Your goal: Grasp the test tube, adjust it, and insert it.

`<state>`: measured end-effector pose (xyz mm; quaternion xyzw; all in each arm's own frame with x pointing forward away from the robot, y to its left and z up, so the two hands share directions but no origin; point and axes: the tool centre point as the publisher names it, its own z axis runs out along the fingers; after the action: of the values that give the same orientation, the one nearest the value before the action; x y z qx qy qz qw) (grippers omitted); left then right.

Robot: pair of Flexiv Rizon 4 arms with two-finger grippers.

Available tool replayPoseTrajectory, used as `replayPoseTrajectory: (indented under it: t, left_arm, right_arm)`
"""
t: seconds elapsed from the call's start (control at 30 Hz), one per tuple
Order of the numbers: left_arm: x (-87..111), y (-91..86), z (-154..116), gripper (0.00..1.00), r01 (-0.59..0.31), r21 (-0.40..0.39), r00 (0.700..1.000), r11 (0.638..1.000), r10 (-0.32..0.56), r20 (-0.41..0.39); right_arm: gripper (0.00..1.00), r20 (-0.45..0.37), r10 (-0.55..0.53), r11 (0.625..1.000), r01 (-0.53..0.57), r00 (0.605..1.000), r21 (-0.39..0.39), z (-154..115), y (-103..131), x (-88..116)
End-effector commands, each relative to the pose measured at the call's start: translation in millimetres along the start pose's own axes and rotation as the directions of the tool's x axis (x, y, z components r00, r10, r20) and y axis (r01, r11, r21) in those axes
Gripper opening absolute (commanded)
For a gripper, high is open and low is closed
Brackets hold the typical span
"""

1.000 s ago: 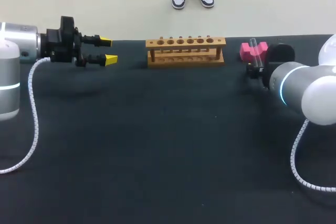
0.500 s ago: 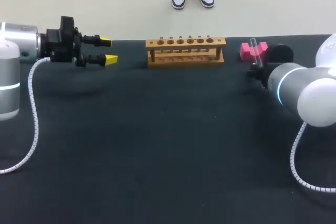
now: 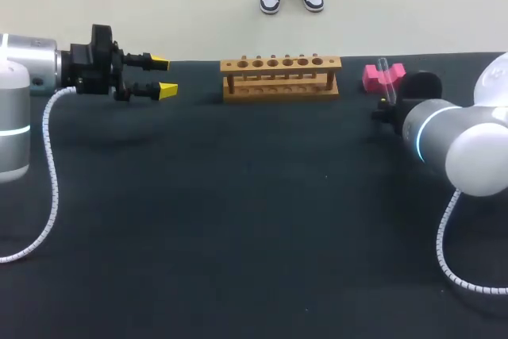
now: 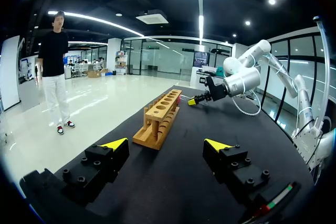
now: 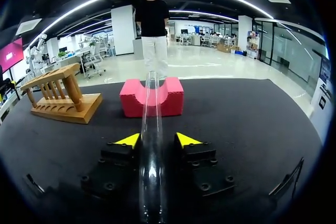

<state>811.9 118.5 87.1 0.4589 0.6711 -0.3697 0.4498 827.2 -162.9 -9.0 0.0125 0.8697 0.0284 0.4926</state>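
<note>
The right hand [image 5: 153, 141] is closing on the test tube [image 5: 150, 182], whose long axis runs along the fingers, far end toward the pink block [image 5: 170, 98]. The rack [image 3: 281, 77] stands between this hand and the left hand [image 3: 163, 76], which is released.

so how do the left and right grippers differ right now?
The left gripper: jaws open, empty; the right gripper: jaws closing on the clear glass test tube. Left faces the wooden tube rack end-on; right faces the pink foam block. Both have yellow tips.
</note>
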Motion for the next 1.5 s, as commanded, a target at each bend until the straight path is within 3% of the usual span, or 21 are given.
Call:
replayPoseTrajectory:
  t: [0.03, 0.43, 0.73, 1.0, 1.5]
  left_arm:
    - [1.0, 1.7, 0.7, 1.00, -0.002, 0.003, 1.000, 1.000, 0.002, 0.003]
    - [1.0, 1.7, 0.7, 1.00, -0.002, 0.003, 1.000, 1.000, 0.002, 0.003]
    - [1.0, 1.7, 0.7, 1.00, -0.002, 0.003, 1.000, 1.000, 0.002, 0.003]
    - [1.0, 1.7, 0.7, 1.00, -0.002, 0.003, 1.000, 1.000, 0.002, 0.003]
    - [1.0, 1.7, 0.7, 1.00, -0.002, 0.003, 1.000, 1.000, 0.002, 0.003]
  right_arm:
    - [0.00, 0.318, 0.029, 0.985, 0.028, 0.948, -0.171, -0.2, -3.6, 4.9]
    - [0.00, 0.317, 0.030, 0.987, 0.023, 0.948, -0.161, -6.9, -5.0, 3.4]
    - [0.00, 0.294, 0.041, 0.983, 0.014, 0.955, -0.182, -24.0, 3.4, -8.4]
    - [0.00, 0.268, 0.043, 0.981, 0.011, 0.963, -0.194, -41.2, 19.5, -21.8]
    - [0.00, 0.229, 0.066, 0.993, -0.042, 0.971, -0.111, -64.9, 63.9, -42.7]
